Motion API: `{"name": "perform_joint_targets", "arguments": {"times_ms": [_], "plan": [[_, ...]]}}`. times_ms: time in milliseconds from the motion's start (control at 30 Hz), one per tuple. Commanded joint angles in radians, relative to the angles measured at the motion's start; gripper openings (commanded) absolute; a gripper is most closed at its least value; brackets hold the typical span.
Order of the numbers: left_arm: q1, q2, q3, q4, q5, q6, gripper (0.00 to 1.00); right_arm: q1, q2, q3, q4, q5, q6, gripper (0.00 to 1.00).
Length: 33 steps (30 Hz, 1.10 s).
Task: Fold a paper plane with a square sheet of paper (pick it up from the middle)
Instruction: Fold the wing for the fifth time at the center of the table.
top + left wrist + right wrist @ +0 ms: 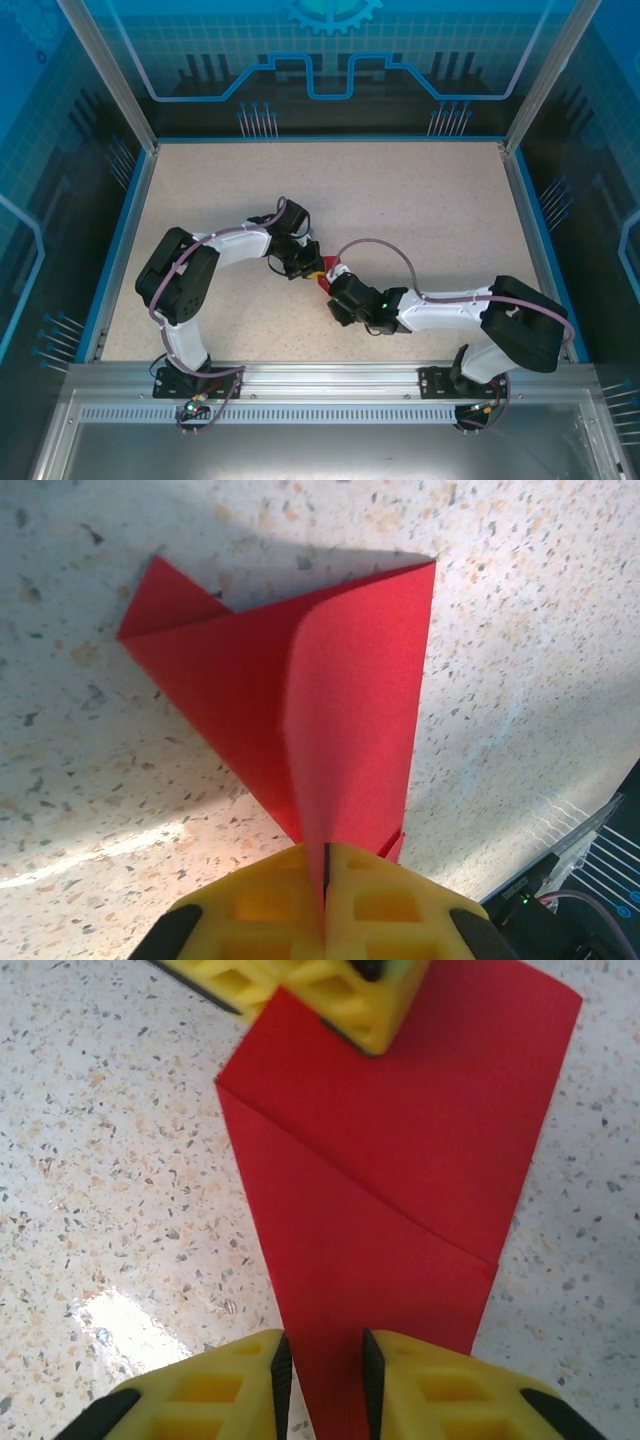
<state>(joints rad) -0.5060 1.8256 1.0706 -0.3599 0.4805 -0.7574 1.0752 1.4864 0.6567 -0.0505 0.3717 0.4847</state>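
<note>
The square sheet of paper (300, 680) is bright red and folded into a pointed wedge with a diagonal crease. It lies partly lifted over the speckled table. My left gripper (325, 865) is shut on one end of it, its yellow fingers (390, 900) pressed together with the paper edge pinched between them. In the right wrist view the paper (400, 1160) runs flat from the left gripper's fingers (340, 995) down to my right gripper (322, 1370). The right jaws stand open, a gap apart, with the paper's narrow end lying between them. From above, both grippers meet mid-table at the paper (322, 283).
The speckled table (420, 200) is bordered by a blue rim and transparent walls with metal posts. A metal rail (330, 378) carrying both arm bases runs along the near edge. The right arm's cable loops above its wrist.
</note>
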Motion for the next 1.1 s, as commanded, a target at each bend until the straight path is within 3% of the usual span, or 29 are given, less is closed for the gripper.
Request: {"name": "perform_joint_targets", "arguments": {"times_ms": [0,233,500,700,833,1067], "plan": [[-0.005,0.011,0.034,-0.041,0.025,0.018,0.02,0.047,0.048,0.068,-0.118,0.134,-0.025,0.32],[-0.005,0.015,0.038,-0.047,0.027,0.024,0.01,0.089,0.125,0.130,-0.168,0.212,-0.028,0.27],[-0.004,0.016,0.043,-0.061,0.017,0.032,0.04,0.095,0.121,0.126,-0.148,0.206,-0.021,0.11],[0.004,-0.002,0.039,-0.067,0.004,0.036,0.18,0.073,0.104,0.098,-0.081,0.115,-0.017,0.05],[0.031,-0.055,0.021,-0.073,-0.034,0.025,0.46,0.021,0.078,0.044,0.028,-0.050,-0.001,0.05],[0.073,-0.218,-0.045,-0.068,-0.145,0.023,0.67,-0.096,0.054,-0.046,0.216,-0.324,0.050,0.05]]}}
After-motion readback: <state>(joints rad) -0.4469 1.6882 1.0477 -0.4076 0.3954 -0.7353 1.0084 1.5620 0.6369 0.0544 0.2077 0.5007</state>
